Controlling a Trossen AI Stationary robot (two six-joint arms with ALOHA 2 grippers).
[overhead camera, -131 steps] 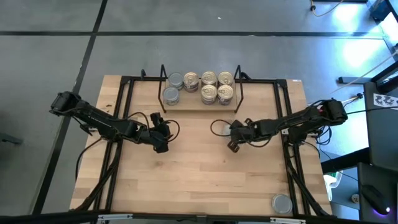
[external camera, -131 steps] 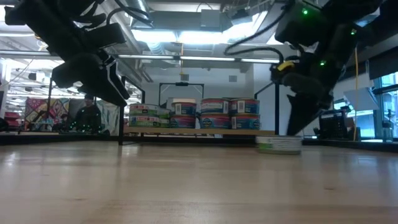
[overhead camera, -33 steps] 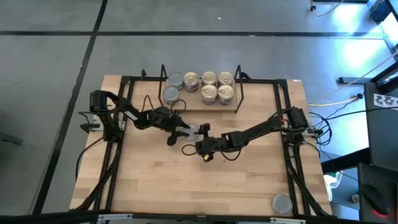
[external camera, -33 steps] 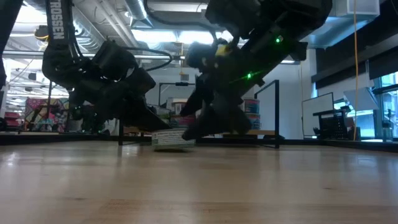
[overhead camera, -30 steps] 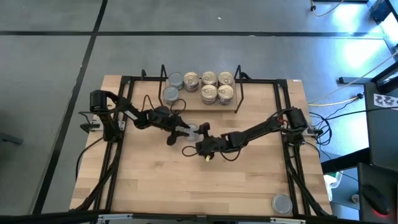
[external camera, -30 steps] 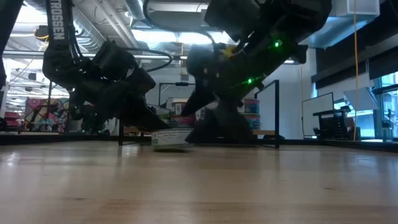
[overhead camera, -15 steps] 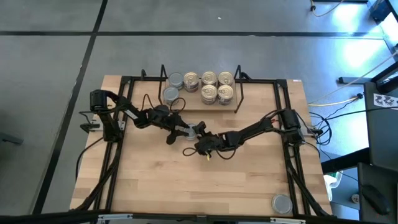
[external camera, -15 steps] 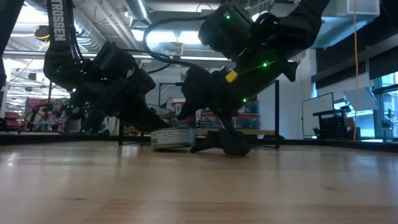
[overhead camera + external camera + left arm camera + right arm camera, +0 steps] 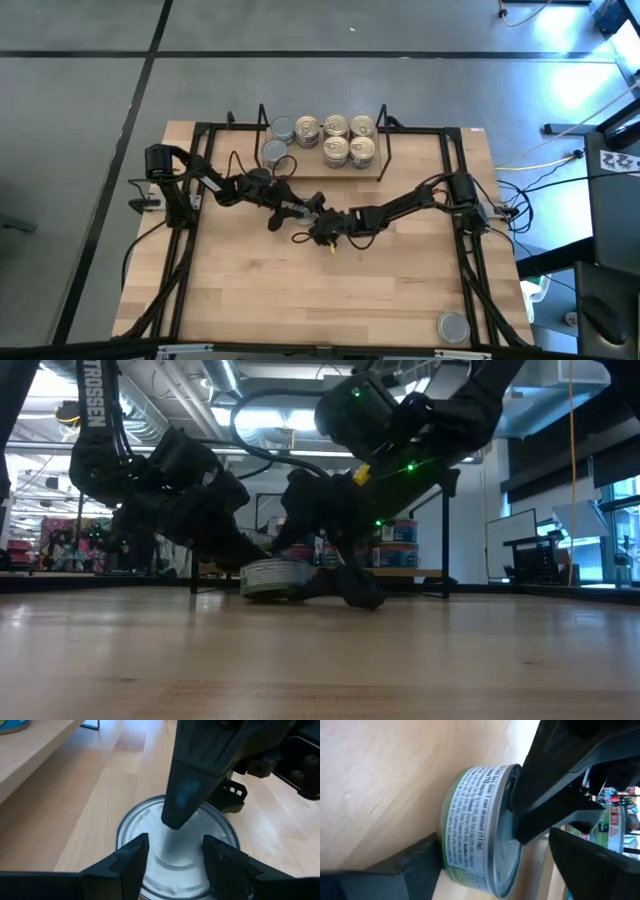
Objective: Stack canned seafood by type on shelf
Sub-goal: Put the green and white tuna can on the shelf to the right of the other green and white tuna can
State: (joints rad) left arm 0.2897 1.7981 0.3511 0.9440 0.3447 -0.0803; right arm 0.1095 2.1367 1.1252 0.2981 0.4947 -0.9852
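A short can (image 9: pixel 175 851) with a plain silver top and a green-rimmed label (image 9: pixel 470 825) stands on the table in front of the shelf (image 9: pixel 320 170). My left gripper (image 9: pixel 175 839) reaches it from the table's left, fingers apart over its top. My right gripper (image 9: pixel 495 840) is open and comes in low from the right. One of its fingers (image 9: pixel 187 795) lies over the can's top and the other (image 9: pixel 420 865) is by the can's bottom edge at the table. The shelf holds cans with grey tops (image 9: pixel 279 140) on its left and cans with gold tops (image 9: pixel 348 138) on its right. My left gripper has its spread fingertips (image 9: pixel 134 857) over the near part of the can's silver top (image 9: pixel 172 865), slanting down from the table's left, with nothing pinched between them. The can stays on the table. My right gripper's upper finger ends at the middle of the can's top (image 9: pixel 175 832); whether it touches, I cannot tell.
One more grey-topped can (image 9: pixel 453 326) stands near the table's front right corner. The shelf's black wire end frames (image 9: pixel 381 140) rise at both ends of its board. Both arms cross the table's middle; bare wood lies along the near edge.
My right gripper has come down to the table and moved in on the can from the right, so that its fingers now stand at the can's top and bottom. The left gripper has come down and the can has shifted to the left.
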